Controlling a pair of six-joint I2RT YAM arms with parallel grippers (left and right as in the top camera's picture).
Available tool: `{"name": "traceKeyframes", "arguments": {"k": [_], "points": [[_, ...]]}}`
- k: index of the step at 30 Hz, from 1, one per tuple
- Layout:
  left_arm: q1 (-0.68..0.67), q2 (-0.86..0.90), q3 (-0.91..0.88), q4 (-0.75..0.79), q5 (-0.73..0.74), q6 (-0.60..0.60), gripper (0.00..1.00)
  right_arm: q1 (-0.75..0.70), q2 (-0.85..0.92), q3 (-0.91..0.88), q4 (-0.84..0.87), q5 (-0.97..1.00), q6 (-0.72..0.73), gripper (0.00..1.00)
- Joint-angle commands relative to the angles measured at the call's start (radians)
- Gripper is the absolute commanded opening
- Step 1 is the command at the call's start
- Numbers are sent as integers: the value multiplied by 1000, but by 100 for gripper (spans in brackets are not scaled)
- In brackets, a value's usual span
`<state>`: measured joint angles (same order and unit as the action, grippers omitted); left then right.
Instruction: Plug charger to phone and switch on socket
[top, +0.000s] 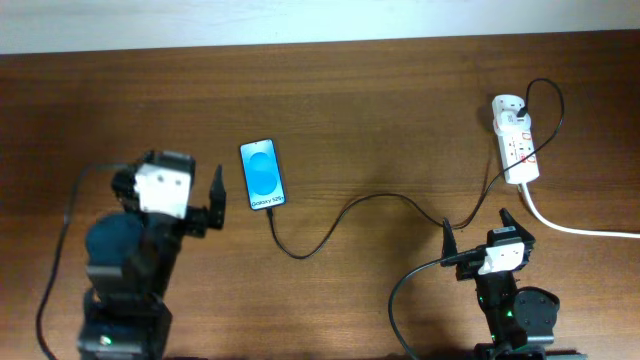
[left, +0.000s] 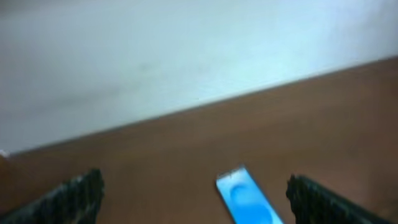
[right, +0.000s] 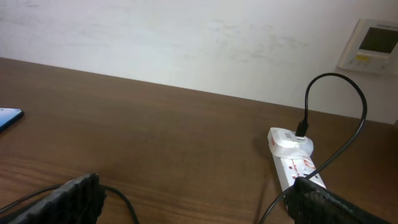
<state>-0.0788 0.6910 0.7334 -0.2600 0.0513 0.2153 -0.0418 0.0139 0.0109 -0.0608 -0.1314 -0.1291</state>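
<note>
The phone (top: 262, 174) lies flat left of centre, its blue screen lit; it also shows in the left wrist view (left: 245, 199) and as a corner in the right wrist view (right: 9, 116). The charger (top: 380, 196) runs from the phone's near edge across the table and loops up into the socket (top: 515, 140); its plug (right: 301, 129) sits in the socket's rounded end (right: 292, 155). I cannot tell whether the tip is inserted in the phone. My left gripper (top: 170, 170) (left: 194, 186) is open and empty, left of the phone. My right gripper (top: 478, 232) (right: 194, 183) is open and empty, in front of the socket.
The socket's thick white cord (top: 580, 228) runs off to the right edge. A robot cable (top: 400, 285) curls beside the right arm. The white wall and a wall panel (right: 373, 43) lie beyond the table's far edge.
</note>
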Motion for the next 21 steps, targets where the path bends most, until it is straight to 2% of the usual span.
{"name": "traceKeyframes", "arguments": {"k": [1, 4, 8, 10, 12, 16, 21], "points": [[3, -129, -197, 115, -7, 26, 99, -5, -10, -5, -6, -6, 11, 98], [3, -258, -398, 228, -7, 79, 99, -5, -10, -5, -6, -6, 11, 98], [3, -382, -549, 306, -7, 122, 99, -5, -10, -5, -6, -6, 11, 98], [3, -444, -607, 318, -7, 182, 99, -5, -10, -5, -6, -6, 11, 98], [3, -500, -655, 319, -7, 232, 99, -5, -10, -5, -6, -6, 11, 98], [4, -582, -717, 311, -7, 255, 99, -5, -10, -5, -6, -6, 11, 98], [5, -687, -725, 180, -16, 254, 99, -5, -10, -5, -6, -6, 11, 98]]}}
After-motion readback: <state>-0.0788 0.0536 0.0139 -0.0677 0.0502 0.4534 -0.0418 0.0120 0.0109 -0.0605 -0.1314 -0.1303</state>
